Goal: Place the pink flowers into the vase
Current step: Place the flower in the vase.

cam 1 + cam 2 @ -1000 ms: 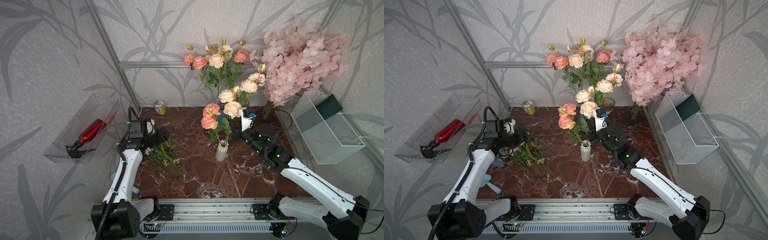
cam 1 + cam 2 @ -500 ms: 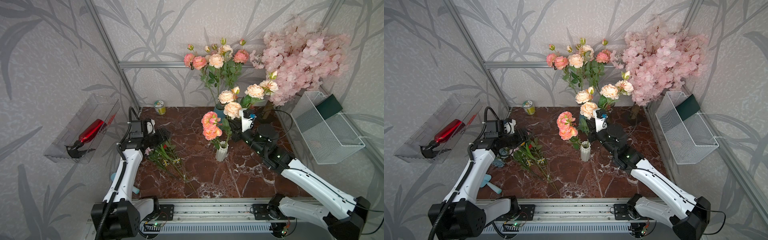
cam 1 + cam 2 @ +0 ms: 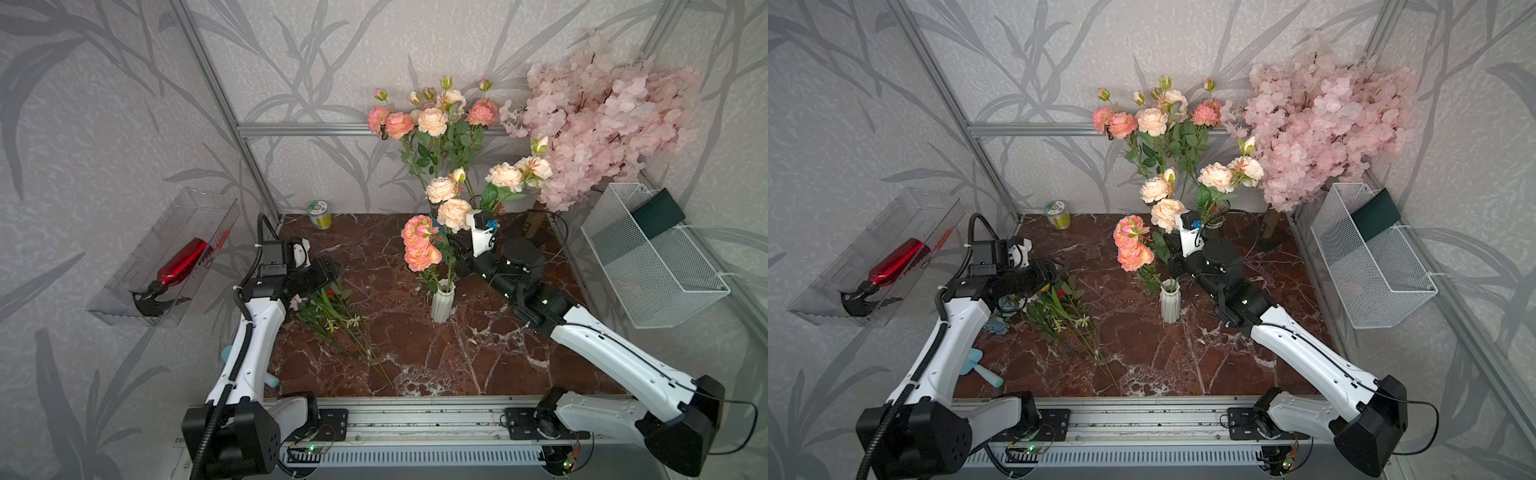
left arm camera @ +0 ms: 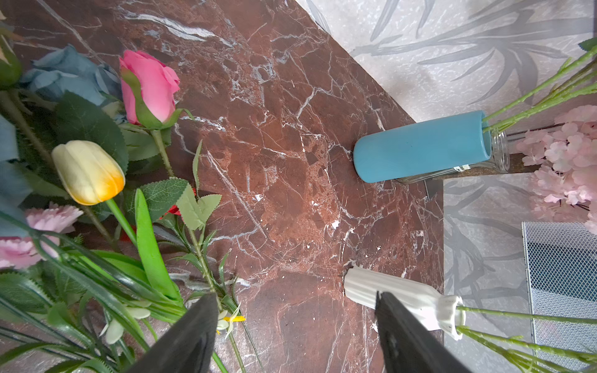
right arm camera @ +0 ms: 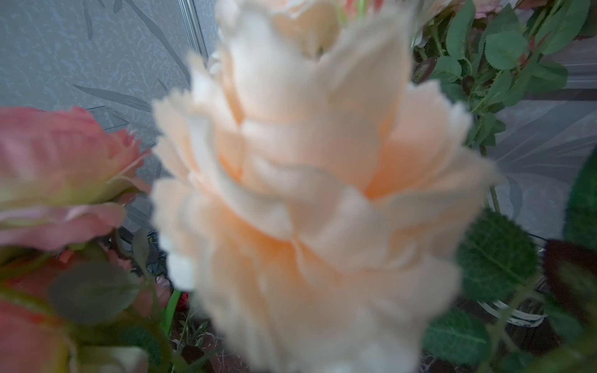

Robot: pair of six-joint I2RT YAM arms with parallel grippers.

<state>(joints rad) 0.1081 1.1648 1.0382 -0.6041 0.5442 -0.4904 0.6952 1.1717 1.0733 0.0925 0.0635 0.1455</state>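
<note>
Okay, biggest first: blossom tree (image 3: pixel 602 124) at the back corner, not the target. Marble bench (image 3: pixel 415 357) carries the vases and other flowers. The pink flowers (image 3: pixel 420 245), a tall spray of salmon and peach heads, stand leaning over the white vase (image 3: pixel 442 301) at mid-bench, with the stem ends already in its mouth. The right pincer (image 3: pixel 456 254) sits closed against the stems up by the peach heads. It seems to be pinching them, though leaves hide the contact itself. The left pincer (image 4: pixel 294 300) hangs open and empty over a loose mixed bunch (image 3: pixel 332 316).

Handling, my read: the spray is light but top-heavy. Wire stems are stiff enough to push down, while the fabric heads are soft and crushable. Grip low on bare stem, never the heads. The narrow vase looks tippy, so release could topple it.

View differences: both top views give the whole spray and its lean, but foliage masks the vase mouth. The left wrist view shows green stems clearly entering the mouth, plus a blue vase (image 4: pixel 420 147) and a glass jar behind it. The right wrist view is mostly one blurred peach head, with no jaws visible.
</note>
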